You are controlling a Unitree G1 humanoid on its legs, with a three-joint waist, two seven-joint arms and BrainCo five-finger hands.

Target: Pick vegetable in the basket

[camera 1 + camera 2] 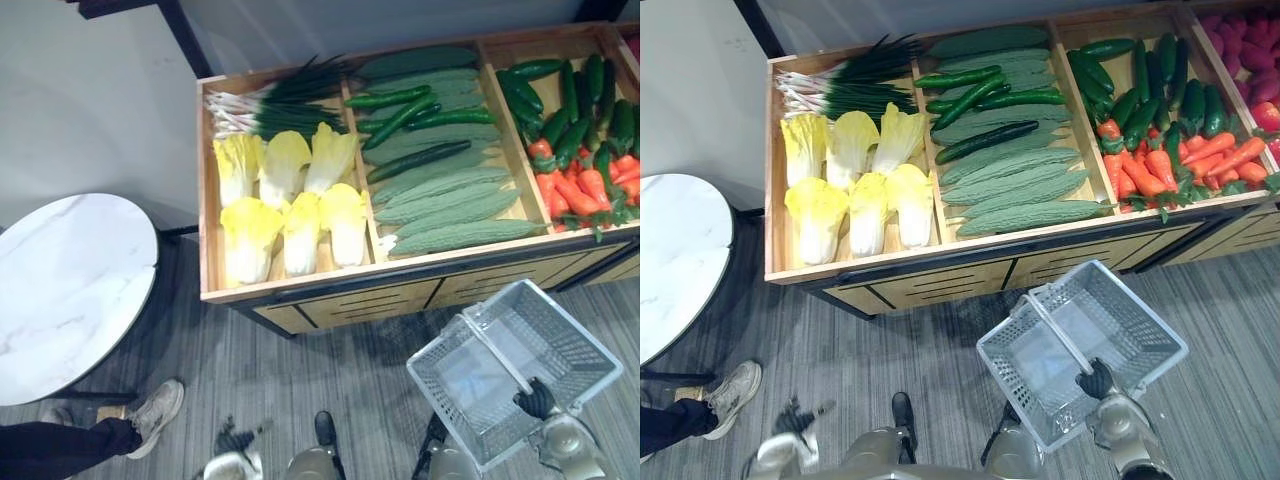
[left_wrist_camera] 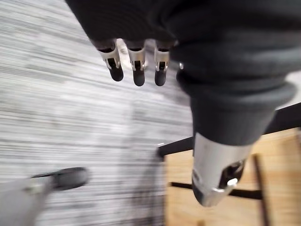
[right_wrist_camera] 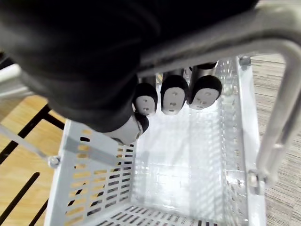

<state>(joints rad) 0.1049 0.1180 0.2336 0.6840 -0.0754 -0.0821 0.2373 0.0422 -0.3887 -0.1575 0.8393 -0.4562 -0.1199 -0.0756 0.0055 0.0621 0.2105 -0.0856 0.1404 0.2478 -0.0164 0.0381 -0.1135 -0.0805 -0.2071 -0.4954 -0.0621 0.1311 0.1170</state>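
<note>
My right hand [image 1: 535, 400] is shut on the handle [image 3: 277, 127] of a grey perforated basket [image 1: 462, 322], which hangs low at the right in front of the stand and holds nothing. In the right wrist view the fingers [image 3: 174, 96] curl round the handle above the basket's bare bottom. A wooden stand [image 1: 300, 285] holds yellow cabbages [image 1: 285, 200], spring onions [image 1: 280, 105], green gourds [image 1: 450, 200], cucumbers [image 1: 400, 110], green peppers [image 1: 560, 110] and carrots [image 1: 580, 190]. My left hand [image 1: 235, 440] hangs low at the left over the floor, its fingers [image 2: 138, 70] straight and holding nothing.
A round white marble table [image 1: 60, 280] stands to the left of the stand. A person's shoe [image 1: 155, 410] and dark trouser leg are on the grey floor at the lower left. Red-purple vegetables [image 1: 1240, 45] fill a further compartment at the far right.
</note>
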